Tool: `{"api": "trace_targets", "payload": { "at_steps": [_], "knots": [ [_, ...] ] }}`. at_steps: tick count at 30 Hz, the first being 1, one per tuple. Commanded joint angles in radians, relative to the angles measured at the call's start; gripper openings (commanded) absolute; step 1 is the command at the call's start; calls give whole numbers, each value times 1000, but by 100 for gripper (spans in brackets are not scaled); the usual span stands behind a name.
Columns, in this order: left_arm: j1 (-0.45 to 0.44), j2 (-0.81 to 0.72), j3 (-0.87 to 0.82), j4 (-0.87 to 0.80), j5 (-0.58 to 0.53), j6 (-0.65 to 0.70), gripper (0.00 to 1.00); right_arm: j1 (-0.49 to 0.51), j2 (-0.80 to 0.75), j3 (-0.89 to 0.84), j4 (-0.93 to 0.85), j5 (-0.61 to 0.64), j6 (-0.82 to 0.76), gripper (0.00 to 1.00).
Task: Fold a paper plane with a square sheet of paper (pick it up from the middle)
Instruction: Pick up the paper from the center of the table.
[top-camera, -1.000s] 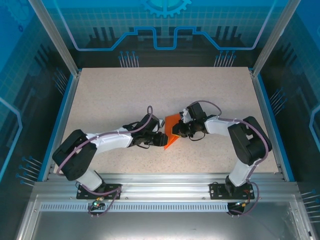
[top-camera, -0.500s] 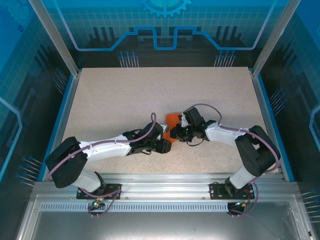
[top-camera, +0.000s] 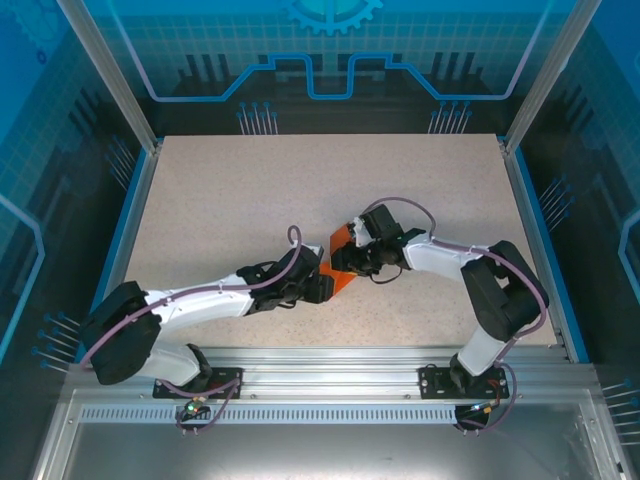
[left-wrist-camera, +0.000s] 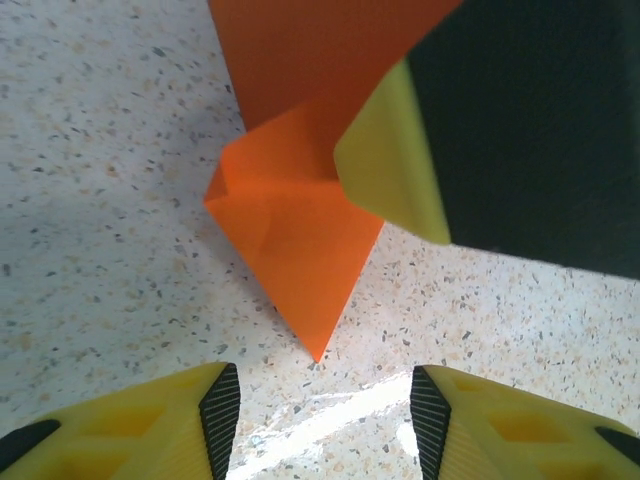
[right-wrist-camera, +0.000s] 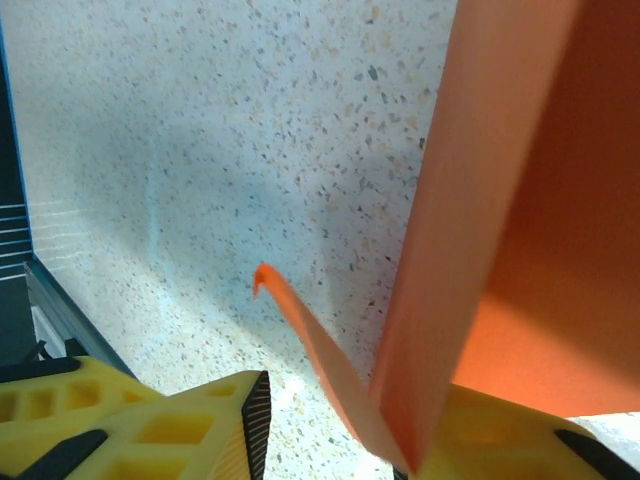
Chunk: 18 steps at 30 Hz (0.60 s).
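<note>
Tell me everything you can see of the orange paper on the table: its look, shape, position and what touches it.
The orange paper is thin, plain and bright, folded into layered flaps with sharp creases and one pointed tip. It lies on the speckled table, partly raised: one flap stands up against a yellow finger of the right gripper. The tip points toward the open left gripper, which does not touch it.

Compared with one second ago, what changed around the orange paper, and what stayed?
The left arm stretched out, its elbow swinging toward the near-left corner. The right gripper shifted over the orange paper, covering more of it; its jaws now stand apart. It and the left gripper stayed close together.
</note>
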Motion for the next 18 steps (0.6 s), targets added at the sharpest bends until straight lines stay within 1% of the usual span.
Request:
{"api": "trace_targets", "payload": {
  "at_steps": [1,5,8,10,16,18],
  "knots": [
    [12,-42,-20,-35,-57,-33,53,6,28,28,-53,-17,-59,41],
    [28,-80,-35,-43,-61,-40,54,6,39,43,-83,1,-95,43],
    [42,-98,-43,-53,-63,-40,54,6,51,53,-95,1,-113,42],
    [49,-107,-46,-57,-63,-39,55,5,63,63,-102,16,-117,35],
    [54,-111,-49,-62,-63,-40,55,6,108,92,-116,58,-96,23],
    [54,-115,-50,-63,-63,-42,55,6,114,99,-119,70,-86,17]
  ]
}}
